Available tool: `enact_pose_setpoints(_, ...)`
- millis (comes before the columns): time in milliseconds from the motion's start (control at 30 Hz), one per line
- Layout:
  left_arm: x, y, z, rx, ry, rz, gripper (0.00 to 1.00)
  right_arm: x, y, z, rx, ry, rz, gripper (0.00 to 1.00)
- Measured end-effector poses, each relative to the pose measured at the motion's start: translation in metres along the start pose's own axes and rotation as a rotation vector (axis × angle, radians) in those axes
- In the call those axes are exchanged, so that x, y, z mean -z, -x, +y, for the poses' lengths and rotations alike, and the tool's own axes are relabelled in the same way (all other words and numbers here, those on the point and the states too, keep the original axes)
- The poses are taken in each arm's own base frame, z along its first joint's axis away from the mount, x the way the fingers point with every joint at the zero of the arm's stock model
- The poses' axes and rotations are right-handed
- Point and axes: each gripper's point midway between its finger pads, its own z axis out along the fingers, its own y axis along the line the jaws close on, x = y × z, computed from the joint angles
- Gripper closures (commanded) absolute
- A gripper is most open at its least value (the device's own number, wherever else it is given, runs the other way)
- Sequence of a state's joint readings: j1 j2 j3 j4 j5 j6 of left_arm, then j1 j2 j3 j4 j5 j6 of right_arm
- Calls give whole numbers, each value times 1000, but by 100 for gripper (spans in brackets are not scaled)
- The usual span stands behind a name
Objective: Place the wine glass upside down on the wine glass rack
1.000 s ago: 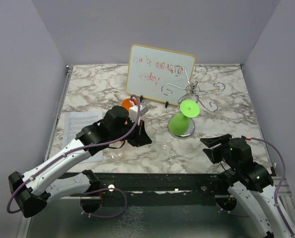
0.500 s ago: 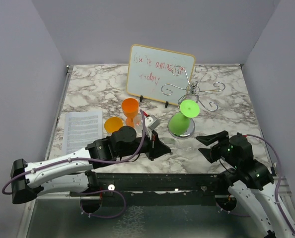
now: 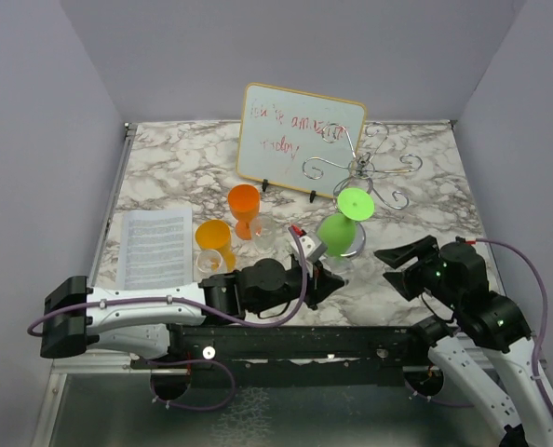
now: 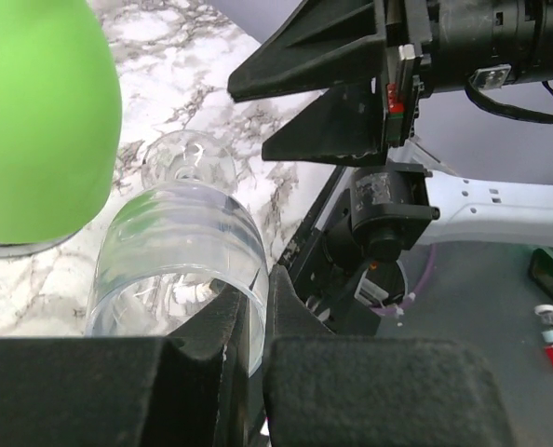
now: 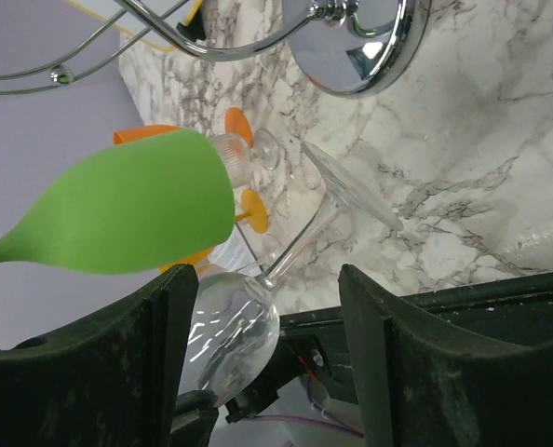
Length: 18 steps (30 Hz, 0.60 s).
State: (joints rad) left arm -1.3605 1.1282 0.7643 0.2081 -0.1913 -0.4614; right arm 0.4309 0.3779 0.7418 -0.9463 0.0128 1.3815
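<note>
My left gripper (image 3: 330, 279) (image 4: 256, 298) is shut on the rim of a clear wine glass (image 4: 174, 251) and holds it tilted, foot pointing away, just in front of the rack. The glass also shows in the right wrist view (image 5: 230, 340). The silver wire wine glass rack (image 3: 362, 168) stands at the back right; its round shiny base (image 5: 356, 47) is on the marble. A green wine glass (image 3: 337, 231) (image 5: 137, 214) (image 4: 34, 121) hangs upside down on it. My right gripper (image 3: 397, 265) (image 5: 267, 279) is open and empty, facing the clear glass from the right, apart from it.
A whiteboard (image 3: 300, 140) stands behind the rack. Two orange glasses (image 3: 244, 200) (image 3: 213, 235) and two small clear glasses (image 3: 207, 264) sit left of centre. A printed sheet (image 3: 151, 244) lies at the left. The table's near edge runs just below both grippers.
My left arm has swung right and toward the near edge, from beside the orange glasses to in front of the rack. My right gripper has shifted slightly up.
</note>
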Motion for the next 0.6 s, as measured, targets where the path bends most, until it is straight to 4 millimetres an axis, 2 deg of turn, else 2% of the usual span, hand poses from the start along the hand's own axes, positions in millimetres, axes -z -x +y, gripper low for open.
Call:
enact_pose_setpoints(133,-10,0,-3,-29,-3,-32,100,-2,-1,-3,0,-21,5,42)
enact_pose_setpoints(267,-19,0,-3,-56,-1,-54,100,-9,-2,-7,-76,-4,2,47)
enact_pose_setpoints(433,-25,4,-5,-75,-11,-84,100,-29,-7,-16,-181,6,14,45)
enact_pose_setpoints(600,-29,7,-7,-84,-20,-105,100,-34,-5,3,-227,65,23,48)
